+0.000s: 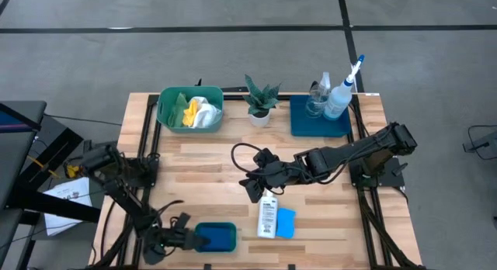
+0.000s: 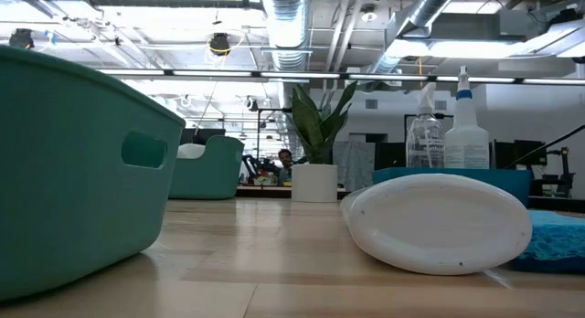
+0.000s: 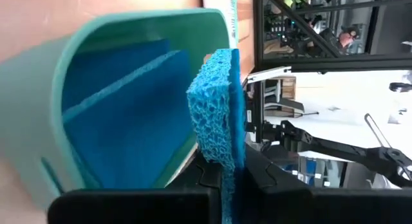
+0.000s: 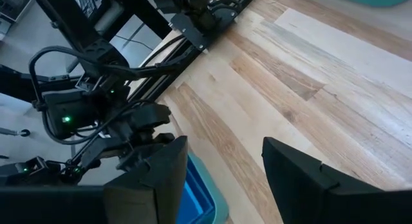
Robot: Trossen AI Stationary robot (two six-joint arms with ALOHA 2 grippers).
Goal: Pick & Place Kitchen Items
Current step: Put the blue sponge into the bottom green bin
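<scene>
Label on small white bottle (image 1: pixel 267 216) unreadable | left gripper (image 3: pixel 222 179) clamps blue sponge (image 3: pixel 219 108)

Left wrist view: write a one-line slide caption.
Left gripper pinches a blue sponge at the green tub rim.

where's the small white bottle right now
In the high view the small white bottle lies flat near the table's front edge, right of centre, beside a blue sponge.

Both arms dark, black cables looped; right pincer (image 4: pixel 222 179) fingers matte black.
</scene>
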